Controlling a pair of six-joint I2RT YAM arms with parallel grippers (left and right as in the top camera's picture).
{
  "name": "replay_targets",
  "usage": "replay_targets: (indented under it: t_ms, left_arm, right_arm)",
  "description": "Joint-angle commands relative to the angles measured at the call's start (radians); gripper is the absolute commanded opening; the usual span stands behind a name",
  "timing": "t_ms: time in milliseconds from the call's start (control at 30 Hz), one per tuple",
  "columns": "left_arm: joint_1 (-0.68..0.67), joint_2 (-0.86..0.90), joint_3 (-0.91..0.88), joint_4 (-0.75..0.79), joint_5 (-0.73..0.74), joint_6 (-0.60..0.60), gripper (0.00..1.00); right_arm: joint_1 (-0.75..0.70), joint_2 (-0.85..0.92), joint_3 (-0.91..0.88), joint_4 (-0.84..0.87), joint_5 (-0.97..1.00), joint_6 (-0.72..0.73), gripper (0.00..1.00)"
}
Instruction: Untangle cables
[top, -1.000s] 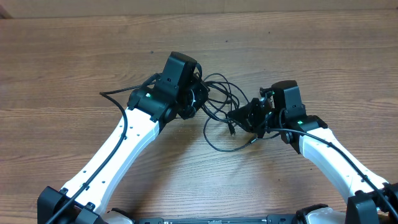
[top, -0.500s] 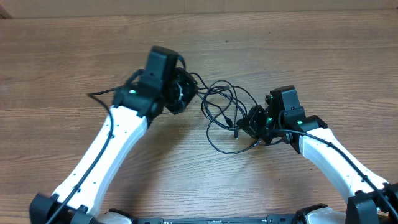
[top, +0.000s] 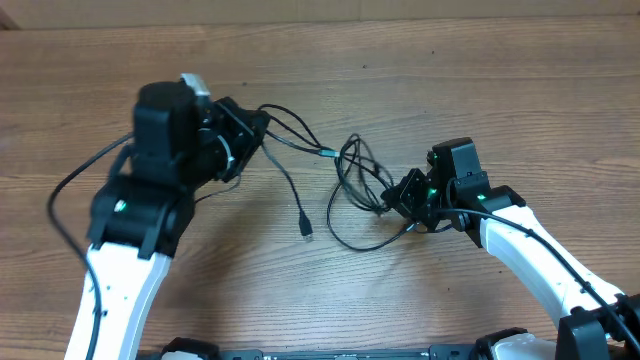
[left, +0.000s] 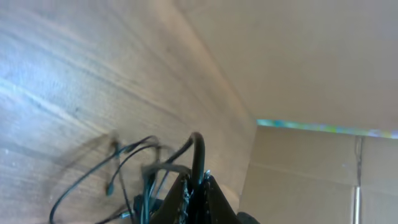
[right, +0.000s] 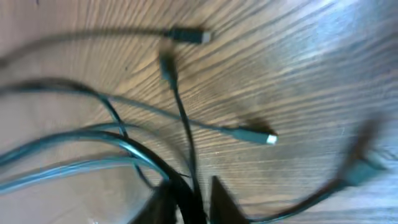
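Left gripper (top: 256, 126), upper left, pinches the cables (top: 362, 172), presumably to draw strands from the tangle; whether right gripper (top: 400, 197) grips is unclear.

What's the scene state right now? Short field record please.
surface: wood table
cables: black, looped in a tangle mid-table, strands running to both pincers
plug: free end of one strand, dangling from left pincer beside the tangle
left pincer: shut on cables, strands stretch from it toward the tangle
right pincer: at the tangle's edge, cables pass between its fingers; grip unclear
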Motion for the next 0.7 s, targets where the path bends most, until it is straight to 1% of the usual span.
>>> replay_targets:
  t_ms: [0,67,100,133,200,233,367,500,533,600,667]
  left_arm:
    - [0.040,-0.093,0.022,0.012,-0.042,0.060,0.04]
    - [0.051,-0.126,0.022,0.015,-0.062,0.061,0.04]
    - [0.057,-0.142,0.022,0.016,-0.073,0.061,0.04]
    - [0.062,-0.156,0.022,0.018,-0.085,0.061,0.04]
    - [0.068,-0.179,0.022,0.023,-0.113,0.061,0.04]
    - [0.070,-0.192,0.022,0.026,-0.128,0.060,0.04]
    - [0.072,-0.230,0.022,0.055,-0.160,0.061,0.04]
    - [0.072,-0.239,0.022,0.080,-0.161,0.061,0.04]
    - [0.072,-0.239,0.022,0.080,-0.160,0.061,0.04]
    - [0.072,-0.239,0.022,0.079,-0.155,0.061,0.04]
    - [0.072,-0.239,0.022,0.081,-0.135,0.059,0.04]
  right_arm:
    - [-0.004,0.005,0.013,-0.003,0.064,0.007,0.38]
    - [-0.004,0.005,0.013,-0.002,0.063,0.007,0.66]
    - [-0.004,0.005,0.013,-0.002,0.063,0.007,0.76]
    - [-0.004,0.005,0.013,-0.002,0.063,0.007,0.85]
    - [-0.004,0.005,0.013,-0.002,0.063,0.007,0.97]
    - [-0.004,0.005,0.013,-0.002,0.063,0.007,1.00]
    - [-0.004,0.005,0.013,-0.002,0.063,0.007,1.00]
    - [-0.004,0.005,0.013,-0.002,0.062,0.003,1.00]
    - [-0.004,0.005,0.013,0.001,0.057,-0.019,1.00]
    - [-0.004,0.005,0.013,0.023,0.026,-0.114,1.00]
    - [-0.004,0.005,0.013,0.064,-0.054,-0.266,1.00]
